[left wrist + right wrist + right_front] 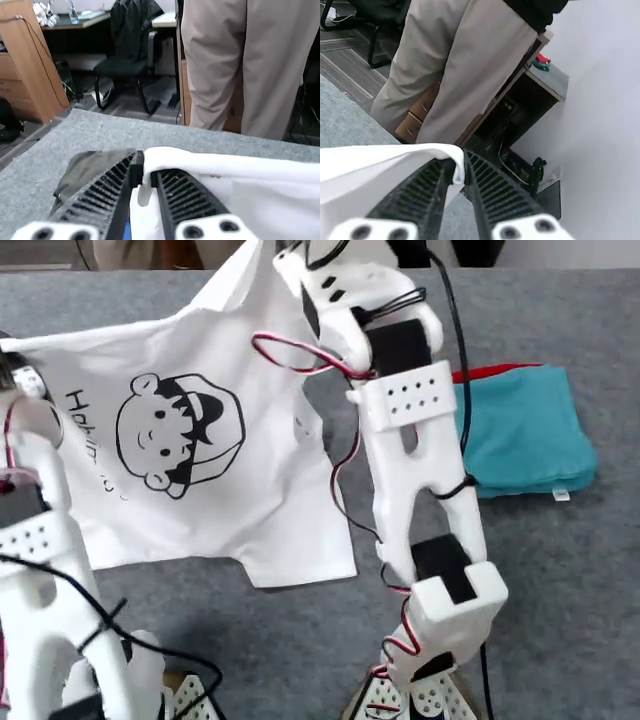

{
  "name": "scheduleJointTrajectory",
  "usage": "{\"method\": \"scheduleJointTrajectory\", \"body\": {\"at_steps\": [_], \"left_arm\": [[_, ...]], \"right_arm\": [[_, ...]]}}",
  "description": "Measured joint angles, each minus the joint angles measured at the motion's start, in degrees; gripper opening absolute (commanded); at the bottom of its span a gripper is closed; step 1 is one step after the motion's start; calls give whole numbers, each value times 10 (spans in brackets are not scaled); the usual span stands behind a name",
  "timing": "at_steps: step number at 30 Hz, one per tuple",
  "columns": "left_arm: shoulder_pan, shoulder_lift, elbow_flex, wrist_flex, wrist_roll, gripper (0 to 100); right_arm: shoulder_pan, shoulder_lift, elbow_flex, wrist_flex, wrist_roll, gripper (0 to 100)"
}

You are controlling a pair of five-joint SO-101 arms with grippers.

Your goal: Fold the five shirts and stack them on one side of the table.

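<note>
Table (560, 590), grey, carries a white shirt (250, 510) with a cartoon face print, spread flat at its near edge and lifted along its far edge between your two arms. Your left gripper (144, 172) is clenched on a white fold of that shirt at its left end, and your right gripper (461, 166) is clenched on another fold at its far right corner. To the right, apart from it, a folded teal shirt (520, 430) lies on a red shirt (495, 371).
</note>
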Motion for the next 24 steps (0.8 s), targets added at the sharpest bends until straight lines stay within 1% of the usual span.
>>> {"method": "scheduleJointTrajectory", "body": {"at_steps": [6, 15, 17, 21, 24], "left_arm": [[0, 8, -74, 116, 0, 19], [0, 8, -178, 381, 0, 19], [0, 12, -185, 400, 0, 19], [0, 13, -190, 409, -1, 19], [0, 11, -207, 419, -1, 19]], "right_arm": [[18, 5, -49, 57, -14, 2], [20, 5, -113, 173, -14, 2], [20, 5, -113, 181, -14, 2], [20, 5, -115, 197, -14, 2], [20, 5, -139, 236, -14, 2]]}}
